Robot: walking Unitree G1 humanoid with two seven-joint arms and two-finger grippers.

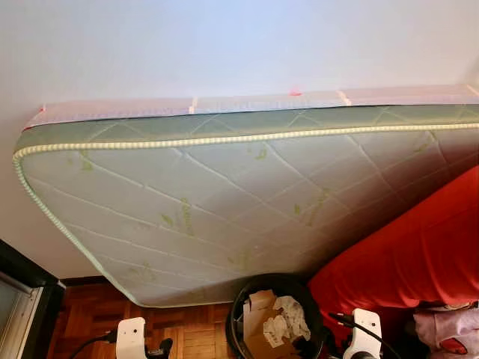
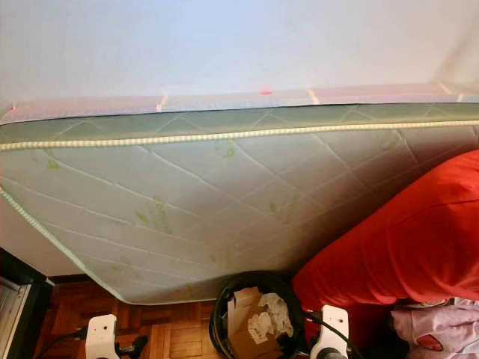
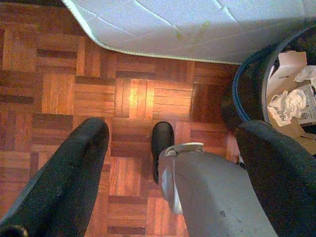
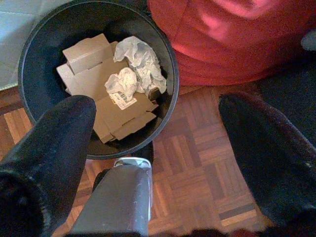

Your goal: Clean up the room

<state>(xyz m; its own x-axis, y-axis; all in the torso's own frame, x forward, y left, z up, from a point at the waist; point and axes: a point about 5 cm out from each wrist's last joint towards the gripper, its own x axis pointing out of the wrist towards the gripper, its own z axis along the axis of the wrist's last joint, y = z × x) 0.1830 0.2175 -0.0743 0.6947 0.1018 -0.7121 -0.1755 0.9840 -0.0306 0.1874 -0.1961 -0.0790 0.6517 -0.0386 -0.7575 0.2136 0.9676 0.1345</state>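
A parquet floor (image 1: 97,314) ran along the frame's bottom, bearing a black bin (image 1: 241,314) and a leaning mattress (image 1: 224,202).

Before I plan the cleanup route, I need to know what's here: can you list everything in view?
Mattress: one, white quilted with pale green print and trim, leaning on the wall.
Wall: white, behind the mattress.
Bin: one, black, round, on the floor between mattress and red cover.
Cardboard: brown flattened pieces, inside the bin.
Crumpled paper: white, on the cardboard.
Red cover: one, over something bulky right of the bin.
Pink item: one, below the red cover.
Parquet floor: reddish brown.
Dark frame: far left.
Left gripper: jaws open, above the floor.
Right gripper: jaws open, above the bin's edge.
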